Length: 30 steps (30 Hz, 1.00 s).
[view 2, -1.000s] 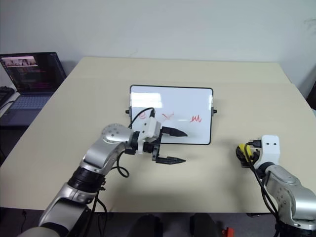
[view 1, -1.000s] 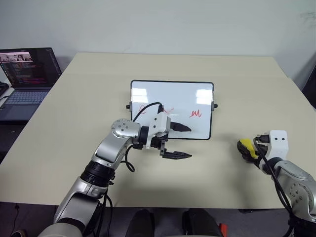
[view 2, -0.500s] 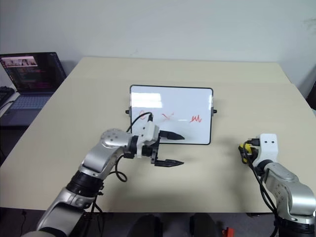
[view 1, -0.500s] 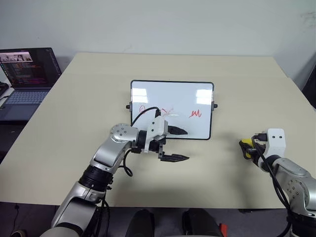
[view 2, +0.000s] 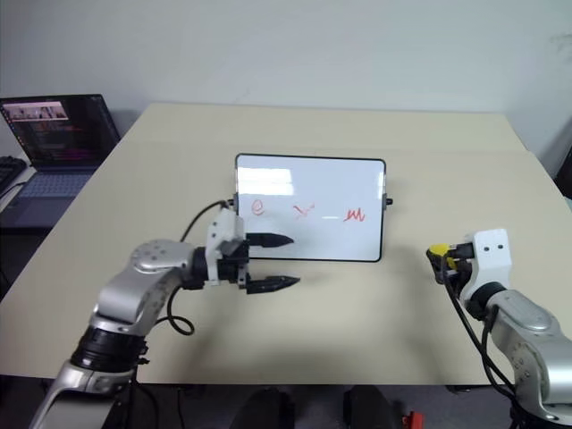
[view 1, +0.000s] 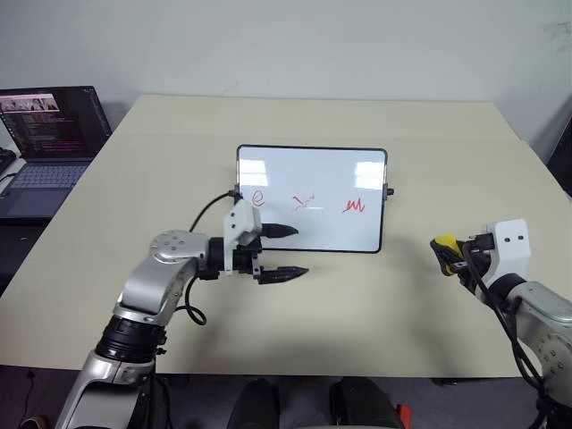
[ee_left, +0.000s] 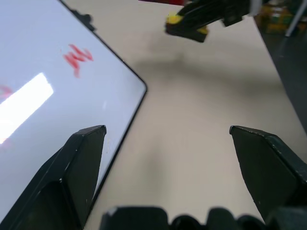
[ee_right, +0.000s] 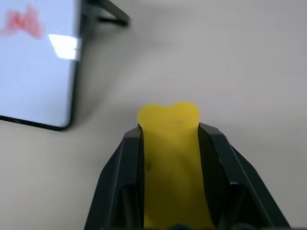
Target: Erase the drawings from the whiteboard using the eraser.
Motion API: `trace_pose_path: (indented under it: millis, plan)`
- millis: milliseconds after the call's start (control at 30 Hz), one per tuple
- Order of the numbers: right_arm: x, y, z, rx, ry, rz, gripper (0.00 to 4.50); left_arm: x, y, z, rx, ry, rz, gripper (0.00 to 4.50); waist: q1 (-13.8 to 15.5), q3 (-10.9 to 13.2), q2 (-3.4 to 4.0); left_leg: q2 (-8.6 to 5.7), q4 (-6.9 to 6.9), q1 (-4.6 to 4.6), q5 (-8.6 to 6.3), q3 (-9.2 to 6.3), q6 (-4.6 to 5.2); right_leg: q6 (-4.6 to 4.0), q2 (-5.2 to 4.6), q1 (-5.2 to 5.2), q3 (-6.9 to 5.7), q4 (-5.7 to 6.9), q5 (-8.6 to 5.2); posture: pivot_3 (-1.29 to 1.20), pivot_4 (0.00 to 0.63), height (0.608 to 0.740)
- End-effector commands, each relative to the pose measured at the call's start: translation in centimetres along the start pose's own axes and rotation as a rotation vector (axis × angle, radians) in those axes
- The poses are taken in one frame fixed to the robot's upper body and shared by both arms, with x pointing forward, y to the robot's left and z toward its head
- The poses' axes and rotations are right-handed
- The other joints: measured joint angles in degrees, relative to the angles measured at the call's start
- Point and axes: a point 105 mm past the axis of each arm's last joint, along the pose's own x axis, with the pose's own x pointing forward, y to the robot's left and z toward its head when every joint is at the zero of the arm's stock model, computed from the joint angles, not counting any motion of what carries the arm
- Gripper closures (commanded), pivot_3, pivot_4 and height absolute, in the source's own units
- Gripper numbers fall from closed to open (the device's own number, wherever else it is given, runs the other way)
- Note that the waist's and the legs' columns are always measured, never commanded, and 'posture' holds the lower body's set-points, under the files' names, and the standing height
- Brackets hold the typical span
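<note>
Since a second earlier, the right pincer (ee_right: 169, 158) had clamped the eraser (ee_right: 170, 143) and lifted it off the tabletop (view 1: 375, 313), while the left pincer (view 1: 281, 253), gaping empty, drew leftward. Pickup done; next, carry it across to the whiteboard (view 1: 311, 174), drawings (view 1: 306, 202) untouched (path open). A laptop (view 1: 49, 134) sat far left.
</note>
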Motion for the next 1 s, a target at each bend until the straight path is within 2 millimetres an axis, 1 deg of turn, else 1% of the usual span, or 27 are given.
trace_pose_path:
  millis: [33,167,300,367,433,533,600,667,767,900,933,1000]
  plan:
    - [-0.6,3.2,3.8,-0.079,-0.116,0.162,3.30,-1.3,0.4,1.6,0.044,-0.006,0.051,0.00,-0.3,0.0,0.01,0.01,0.00,0.01,0.00,0.01,0.00,0.01,0.00,-0.01,0.01,0.02,0.00,0.00,0.150,0.740]
    - [1.3,6.4,6.4,-0.227,-0.194,0.273,3.30,-2.7,0.1,0.3,0.017,0.050,0.093,0.00,-1.1,0.0,0.01,0.04,-0.04,0.03,0.00,0.01,0.00,-0.05,-0.04,-0.01,0.04,-0.01,0.03,0.00,0.150,0.740]
    - [3.2,10.2,8.2,-0.313,-0.236,0.420,3.30,-4.5,0.5,-0.8,0.003,0.086,0.175,0.00,-1.0,0.1,-0.01,0.10,-0.06,0.03,0.00,-0.06,0.00,-0.11,-0.11,-0.06,-0.01,0.01,0.04,0.00,0.150,0.740]
    - [4.1,12.1,8.8,-0.347,-0.249,0.500,3.30,-5.4,0.9,-0.9,0.009,0.092,0.217,0.00,-0.9,0.1,-0.03,0.11,-0.06,0.01,0.00,-0.09,0.00,-0.13,-0.11,-0.07,-0.05,0.01,0.04,0.00,0.150,0.740]
    - [4.8,13.6,9.4,-0.383,-0.266,0.555,3.30,-6.2,1.6,-0.6,0.020,0.084,0.273,0.00,-0.8,0.1,-0.04,0.08,-0.05,-0.02,0.00,-0.11,0.00,-0.14,-0.17,-0.07,-0.07,0.00,0.04,0.00,0.150,0.740]
    - [5.6,15.0,10.2,-0.413,-0.293,0.588,3.30,-7.3,2.5,-0.2,0.007,0.070,0.334,0.00,-0.6,0.1,-0.05,0.01,-0.03,-0.07,0.00,-0.10,0.00,-0.14,-0.31,-0.07,-0.11,-0.04,0.04,0.00,0.150,0.740]
    - [6.2,16.2,10.8,-0.437,-0.314,0.617,3.30,-8.2,3.0,-0.5,0.007,0.088,0.365,0.00,-0.5,0.1,-0.07,-0.03,-0.02,-0.11,0.00,-0.10,0.00,-0.14,-0.37,-0.07,-0.12,-0.06,0.04,0.00,0.150,0.740]
    - [6.5,17.6,11.2,-0.464,-0.344,0.658,3.30,-9.2,3.6,-0.7,-0.004,0.098,0.400,0.00,-0.7,0.1,-0.07,-0.02,-0.03,-0.11,0.00,-0.09,0.00,-0.15,-0.38,-0.08,-0.11,-0.05,0.05,0.00,0.150,0.740]
    - [7.3,18.8,11.5,-0.500,-0.360,0.679,3.30,-10.2,4.7,-0.8,-0.025,0.106,0.459,0.00,-0.8,0.1,-0.06,0.04,-0.05,-0.08,0.00,-0.13,0.00,-0.16,-0.34,-0.11,-0.16,0.01,0.04,0.00,0.150,0.740]
    - [8.6,20.3,11.1,-0.612,-0.337,0.702,3.30,-10.3,5.1,-1.5,-0.020,0.162,0.467,0.00,-0.8,0.1,-0.06,0.05,-0.04,-0.09,0.00,-0.15,0.00,-0.17,-0.33,-0.11,-0.18,0.02,0.05,0.00,0.150,0.740]
    - [8.7,20.9,11.0,-0.647,-0.346,0.721,3.30,-10.2,5.2,-1.6,-0.023,0.171,0.466,0.00,-0.8,0.1,-0.07,0.03,-0.04,-0.09,0.00,-0.14,0.00,-0.18,-0.35,-0.11,-0.17,0.01,0.05,0.00,0.150,0.740]
    - [9.4,22.3,10.9,-0.660,-0.331,0.751,3.30,-9.9,5.1,-1.8,-0.032,0.193,0.441,0.00,-0.8,0.1,-0.07,0.02,-0.04,-0.10,0.00,-0.13,0.00,-0.18,-0.36,-0.11,-0.17,0.01,0.05,0.00,0.150,0.740]
